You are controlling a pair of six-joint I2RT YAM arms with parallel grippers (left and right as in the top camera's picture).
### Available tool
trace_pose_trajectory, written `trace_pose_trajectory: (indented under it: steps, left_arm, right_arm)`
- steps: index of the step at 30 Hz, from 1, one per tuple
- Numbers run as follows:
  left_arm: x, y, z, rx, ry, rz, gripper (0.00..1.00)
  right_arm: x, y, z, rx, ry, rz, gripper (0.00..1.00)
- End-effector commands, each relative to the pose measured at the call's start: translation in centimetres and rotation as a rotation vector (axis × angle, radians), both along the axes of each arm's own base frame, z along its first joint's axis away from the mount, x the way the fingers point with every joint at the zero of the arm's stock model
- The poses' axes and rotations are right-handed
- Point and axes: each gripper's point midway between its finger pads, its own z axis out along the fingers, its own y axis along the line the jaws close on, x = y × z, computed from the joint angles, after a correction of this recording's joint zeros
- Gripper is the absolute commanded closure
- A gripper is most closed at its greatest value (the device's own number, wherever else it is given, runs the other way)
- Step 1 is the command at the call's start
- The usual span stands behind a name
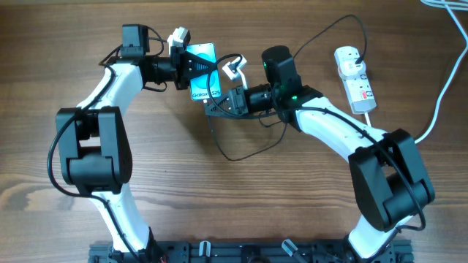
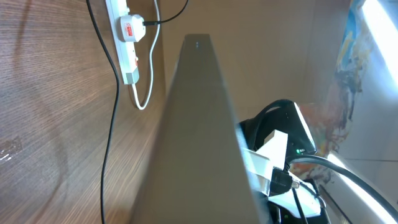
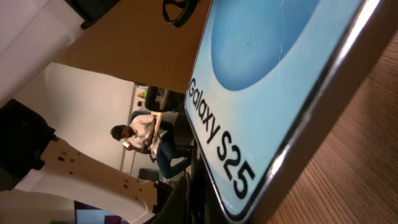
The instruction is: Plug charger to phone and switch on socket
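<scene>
Phone [image 1: 204, 70]: lifted off the bench toward the far edge, a little left of centre, screen up and lit teal-white. "Galaxy S25" reads clearly in the right wrist view.

Left gripper [image 1: 186, 64]: comes in from the left, jaws clenched on the phone's left side. In its own wrist view the grey body of the phone fills the middle of the frame.

Right gripper [image 1: 230, 82]: just beside the phone's right, near end. Its jaws are closed.

Charger [image 1: 322, 33]: black cable runs from the socket [image 1: 355, 79] in an arc along the far edge toward the right arm, with a slack loop lying on the wood near the bench centre. Plug tip not made out.

Socket: flat near the far right corner, red switch marks visible, white cord [image 1: 446, 66] trailing off the right edge.

Surface: brown wood-grain bench, matte.

Room: the left wrist view shows a colourful wall picture and a bright light strip. The right wrist view shows a seated person [image 3: 144, 135] behind pale panels.
</scene>
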Motion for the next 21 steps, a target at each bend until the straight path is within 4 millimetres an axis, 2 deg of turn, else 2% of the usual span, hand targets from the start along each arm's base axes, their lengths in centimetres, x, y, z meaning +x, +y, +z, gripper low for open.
trace_pose_trajectory:
  steps: [1, 21]
  left_arm:
    - [-0.6, 0.0, 1.6, -0.042, -0.028, -0.025, 0.96]
    - [-0.6, 0.0, 1.8, -0.042, -0.001, -0.025, 0.96]
  right_arm:
    - [0.7, -0.3, 1.3, 0.017, -0.024, -0.017, 0.96]
    - [1.8, -0.9, 0.8, -0.010, 0.005, -0.074, 0.96]
